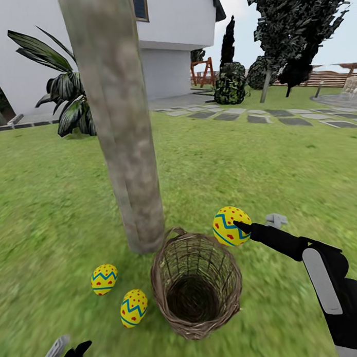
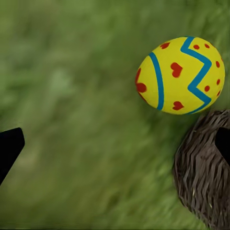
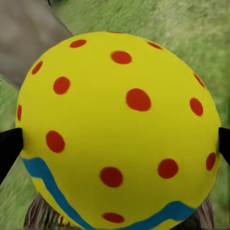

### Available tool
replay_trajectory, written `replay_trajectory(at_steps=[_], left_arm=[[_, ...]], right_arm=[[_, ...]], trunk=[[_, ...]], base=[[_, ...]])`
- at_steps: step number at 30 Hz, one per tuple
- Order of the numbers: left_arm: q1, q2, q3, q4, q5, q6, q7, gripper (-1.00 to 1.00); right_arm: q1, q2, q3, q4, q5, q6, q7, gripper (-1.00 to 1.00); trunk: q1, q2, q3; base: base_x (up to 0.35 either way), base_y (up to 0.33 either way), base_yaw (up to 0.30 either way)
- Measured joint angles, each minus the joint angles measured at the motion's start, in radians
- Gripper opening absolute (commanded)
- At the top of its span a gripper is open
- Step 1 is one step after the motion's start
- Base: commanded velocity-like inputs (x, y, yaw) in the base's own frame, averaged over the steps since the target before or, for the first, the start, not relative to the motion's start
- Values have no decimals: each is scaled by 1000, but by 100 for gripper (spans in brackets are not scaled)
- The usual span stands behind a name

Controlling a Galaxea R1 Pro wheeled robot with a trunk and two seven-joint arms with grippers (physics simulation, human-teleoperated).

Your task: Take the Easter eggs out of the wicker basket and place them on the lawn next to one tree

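Item: third egg (image 1: 231,225), centre right of the head view, pinched in my right gripper (image 1: 241,228) above the wicker basket (image 1: 196,286) rim. Two eggs (image 1: 104,279) lie lower left by the tree (image 1: 120,124). Handling: carry sideways, lower onto the lawn (image 1: 281,164), then release. My left gripper (image 2: 115,139) is seemingly spread.

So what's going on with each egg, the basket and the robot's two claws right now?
Held egg: gripped in the right gripper, above the lawn.
Two eggs: lying on the grass near the tree.
Basket: upright, empty.
Left gripper: open, holding nothing.
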Motion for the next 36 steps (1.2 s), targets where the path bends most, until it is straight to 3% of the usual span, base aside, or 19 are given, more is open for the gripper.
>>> replay_trajectory(at_steps=[13,16,20,22,23,26,27,28,33,36], left_arm=[[2,0,9,0,-1,0,3,100],[8,1,13,0,-2,0,5,100],[28,0,72,0,-1,0,-1,100],[56,0,91,-4,2,0,-8,100],[79,-2,118,-16,3,0,-11,100],[112,-13,129,-51,3,-42,-13,100],[143,-19,130,-85,2,-54,-9,100],[146,-20,130,-88,2,-56,-7,100],[148,-20,131,-90,1,-57,-5,100],[149,-19,132,-90,1,-57,-5,100]], right_arm=[[-1,3,-10,34,-2,-6,-3,-100],[-8,4,-10,100,-4,-8,-27,-100],[-13,6,-10,142,-8,-32,-39,-100],[-14,25,-11,170,-10,-37,-40,-100],[-18,42,-12,206,-9,-43,-52,-100],[-49,49,-12,303,-8,-94,-78,-100],[-99,49,-12,435,-4,-155,-82,-100],[-107,49,-12,467,-6,-177,-82,-100],[-113,51,-12,513,-7,-219,-108,-100],[-129,69,-12,561,-9,-226,-133,-100]], trunk=[[0,0,0],[0,0,0],[0,0,0],[0,0,0],[0,0,0],[0,0,0],[0,0,0],[0,0,0],[0,0,0],[0,0,0]], base=[[0,-326,37],[0,-326,0],[0,-326,0],[0,-326,0],[0,-326,24],[0,-326,194],[0,-326,266],[0,-326,269],[0,-326,275],[0,-326,277]])
